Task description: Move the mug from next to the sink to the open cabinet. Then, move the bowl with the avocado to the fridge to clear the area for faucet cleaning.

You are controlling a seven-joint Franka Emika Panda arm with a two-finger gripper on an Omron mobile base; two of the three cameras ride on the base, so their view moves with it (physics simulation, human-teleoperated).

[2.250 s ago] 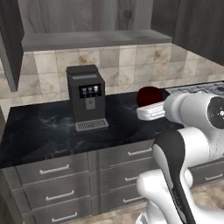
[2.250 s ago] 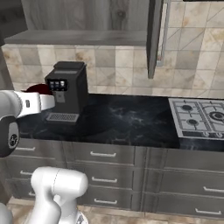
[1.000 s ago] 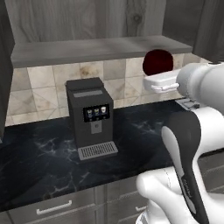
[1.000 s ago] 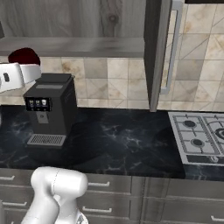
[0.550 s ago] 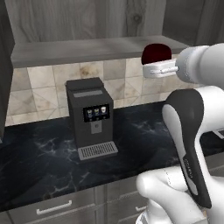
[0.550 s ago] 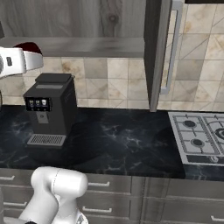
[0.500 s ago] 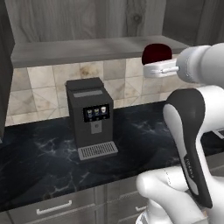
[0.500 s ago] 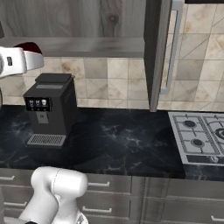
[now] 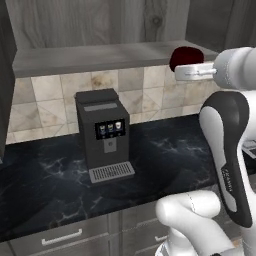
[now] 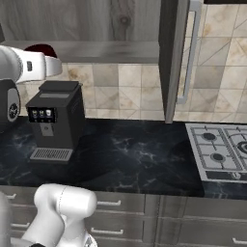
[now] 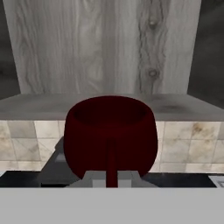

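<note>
The dark red mug [image 9: 186, 55] [image 10: 40, 48] [image 11: 110, 129] hangs in the air at the height of the open cabinet's pale shelf [image 9: 100, 54] [image 10: 108, 50] [image 11: 39, 105], just in front of its edge. My gripper [image 9: 181, 70] [image 10: 52, 66] [image 11: 111, 175] is shut on the mug, pinching its handle from behind. The cabinet's wood-grain back rises beyond the mug. The sink, bowl, avocado, fridge and faucet are out of view.
A dark coffee machine [image 9: 102, 135] [image 10: 52, 118] stands on the black marble counter [image 9: 165, 150] [image 10: 130, 159] below the shelf. The cabinet's open door [image 10: 176, 58] hangs to the right, and a gas hob [image 10: 222, 149] lies further right.
The views shifted with the base early on. The mug rose from counter height to shelf height, and in the last half second it moved a little to the right.
</note>
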